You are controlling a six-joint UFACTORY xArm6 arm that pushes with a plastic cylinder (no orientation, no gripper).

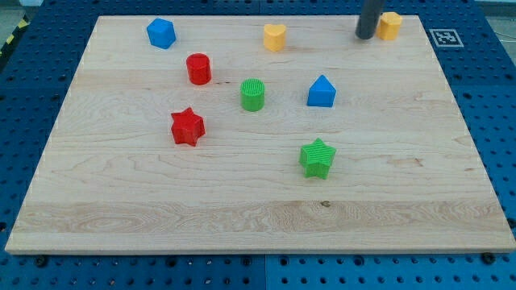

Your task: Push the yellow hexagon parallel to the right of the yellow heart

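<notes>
A pale wooden board (242,201) with visible grain fills most of the view, lying on a blue perforated desk (496,105) whose holes form a regular grid. A black-and-white square marker (445,37) sits on the blue surface at the view's upper right. Yellow-and-black striping (10,39) edges the far upper left. The light is even and soft.

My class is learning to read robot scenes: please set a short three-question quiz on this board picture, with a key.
1. True or false: my tip is just left of the yellow hexagon.
2. Which block lies nearest the view's bottom? A red star B green star C blue block
3. Fill in: the yellow heart sits near the view's ____ edge.

Key: 1 true; 2 B; 3 top.
</notes>
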